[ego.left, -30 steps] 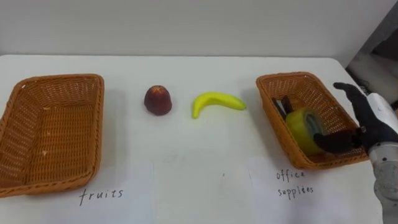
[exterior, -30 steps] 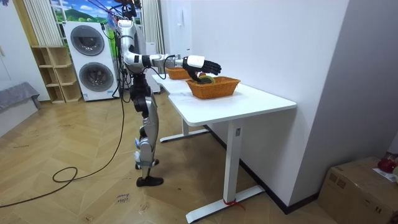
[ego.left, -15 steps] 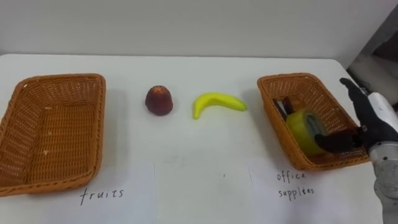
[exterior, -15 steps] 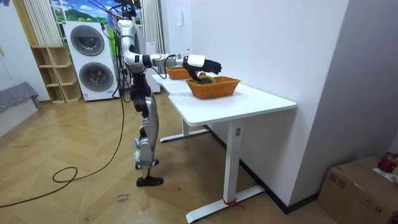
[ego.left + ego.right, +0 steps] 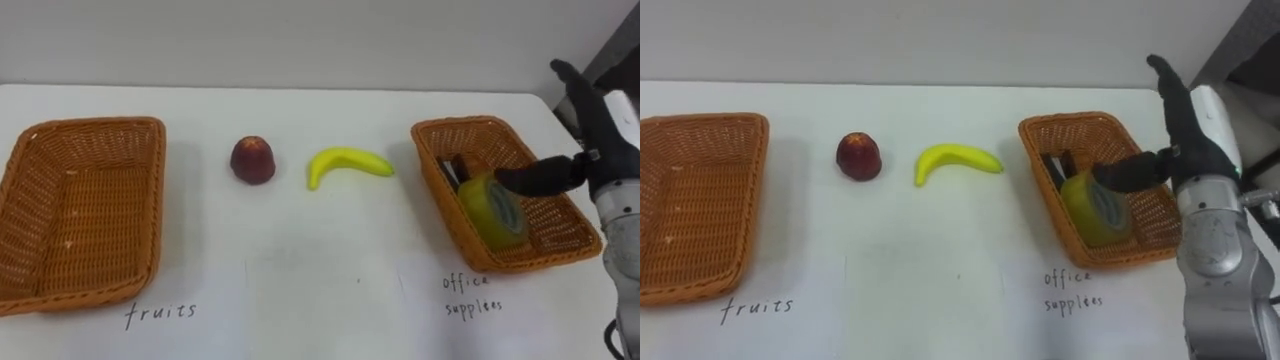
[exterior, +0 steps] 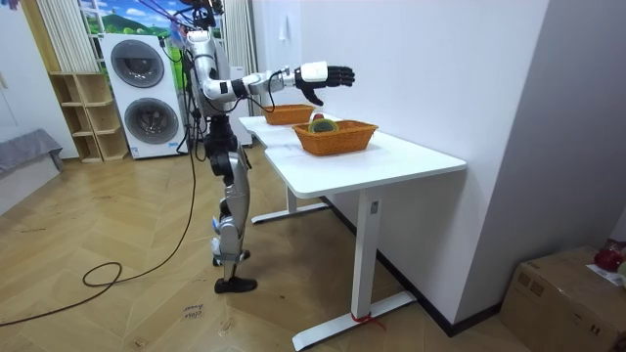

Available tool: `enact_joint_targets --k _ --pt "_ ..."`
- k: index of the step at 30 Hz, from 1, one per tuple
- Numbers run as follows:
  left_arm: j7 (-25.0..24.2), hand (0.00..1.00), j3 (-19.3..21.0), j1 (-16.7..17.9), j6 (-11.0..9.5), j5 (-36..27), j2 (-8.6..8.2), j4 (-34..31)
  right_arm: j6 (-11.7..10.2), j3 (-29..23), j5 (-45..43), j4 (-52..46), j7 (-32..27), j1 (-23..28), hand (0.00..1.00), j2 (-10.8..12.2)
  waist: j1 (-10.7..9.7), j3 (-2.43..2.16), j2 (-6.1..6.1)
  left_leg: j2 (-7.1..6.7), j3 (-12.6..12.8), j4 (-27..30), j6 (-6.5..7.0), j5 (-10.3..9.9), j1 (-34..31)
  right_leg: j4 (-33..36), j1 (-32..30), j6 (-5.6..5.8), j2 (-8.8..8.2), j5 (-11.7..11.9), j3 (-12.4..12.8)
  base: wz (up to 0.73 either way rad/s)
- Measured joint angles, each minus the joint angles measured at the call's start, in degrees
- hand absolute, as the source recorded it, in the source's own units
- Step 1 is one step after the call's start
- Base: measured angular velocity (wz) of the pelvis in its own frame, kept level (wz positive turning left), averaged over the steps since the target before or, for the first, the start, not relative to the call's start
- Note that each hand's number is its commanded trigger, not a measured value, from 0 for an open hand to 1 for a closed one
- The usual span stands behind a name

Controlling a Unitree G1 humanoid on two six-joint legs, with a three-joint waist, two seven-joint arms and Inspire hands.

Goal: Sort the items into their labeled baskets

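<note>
Right hand (image 5: 592, 130) raised above the office-supplies basket (image 5: 466, 123), fingers spread, holding nothing. Yellow tape roll (image 5: 490, 208) lies inside that basket beside a dark item. Banana (image 5: 348, 165) and red apple (image 5: 252, 160) sit on the tabletop (image 5: 320, 260) between the baskets; fruit basket (image 5: 95, 125) is empty.

Risks, as judged: a low sweep toward the banana could snag the basket wall and drag it. The apple may roll if nudged off-centre.
</note>
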Motion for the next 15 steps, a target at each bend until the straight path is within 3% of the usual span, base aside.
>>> enact_joint_targets --k 10,15 --pt "1.35 0.0 -0.65 0.03 -0.08 -0.61 0.27 2.01 0.02 0.57 1.38 -1.21 -1.53 -1.86 0.0 -0.06 2.32 0.34 -0.83 -0.04 -0.38 -0.03 -0.01 -0.02 -0.31 0.09 -0.16 0.0 -0.02 0.0 -0.41 0.01" --pt "1.74 0.0 -1.32 0.91 -0.01 -0.19 0.47 2.22 0.03 3.6 1.8 -2.41 -2.75 -3.16 0.0 -0.37 3.67 -0.02 -1.46 0.03 -0.78 0.3 -0.06 -0.01 -1.75 -0.09 -1.21 -0.15 -0.03 0.09 -1.26 0.03"
